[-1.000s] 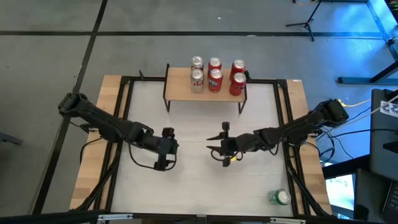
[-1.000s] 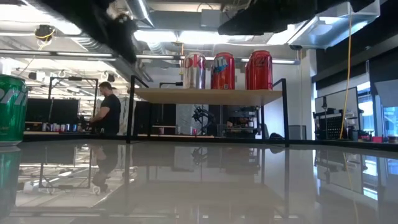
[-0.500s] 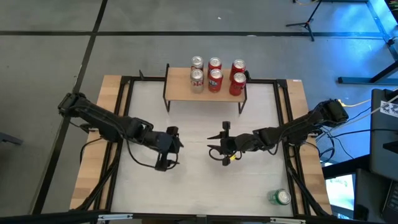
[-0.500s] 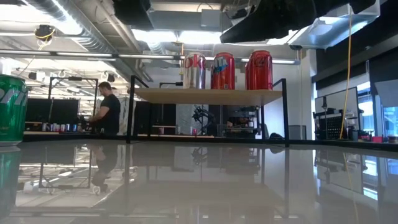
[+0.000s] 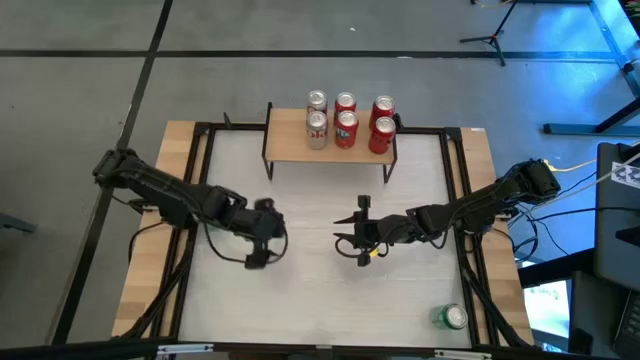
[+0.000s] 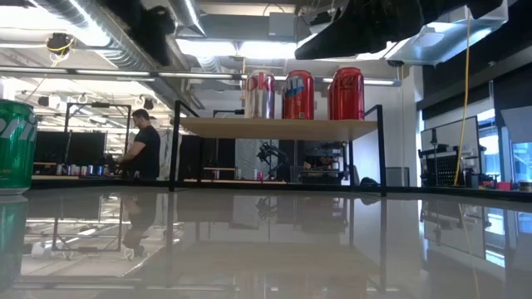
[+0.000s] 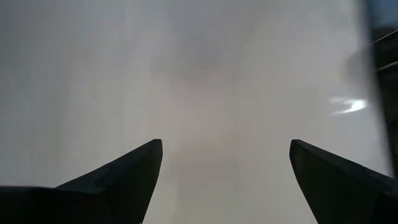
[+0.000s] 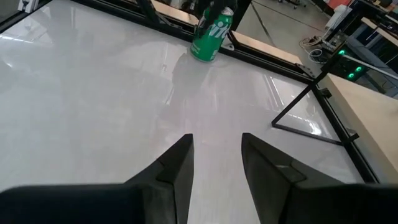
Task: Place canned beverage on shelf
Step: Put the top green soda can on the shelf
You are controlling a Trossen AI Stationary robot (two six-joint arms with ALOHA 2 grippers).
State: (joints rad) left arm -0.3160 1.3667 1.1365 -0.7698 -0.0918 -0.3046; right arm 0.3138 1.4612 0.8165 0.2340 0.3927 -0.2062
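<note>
- I count six cans already on the shelf (image 5: 330, 145): a silver pair (image 5: 317, 115) at one end and four red cans (image 5: 363, 119) beside them, in two rows at the far side of the table (image 5: 320, 300).
- Two canned beverages are left: one green can (image 5: 450, 317) stands upright on the table at the near right corner, well apart from the shelf and from both arms, and another is on the left, under the left arm.
- My left gripper (image 5: 262, 232) hangs over the middle-left of the table with its fingers (image 7: 124, 177) spread wide and nothing between them.
- My right gripper (image 5: 358, 236) sits mid-table; its fingers (image 8: 177, 168) stand a little apart with only tabletop showing in the gap, so it holds nothing.
- From the right wrist view the left green can (image 8: 211, 36) is near the table's black frame, with clear surface between.
- I judge the job mostly done; fetching those last two cans and finding them a spot on the shelf remains, the left one likely work for the left arm.
</note>
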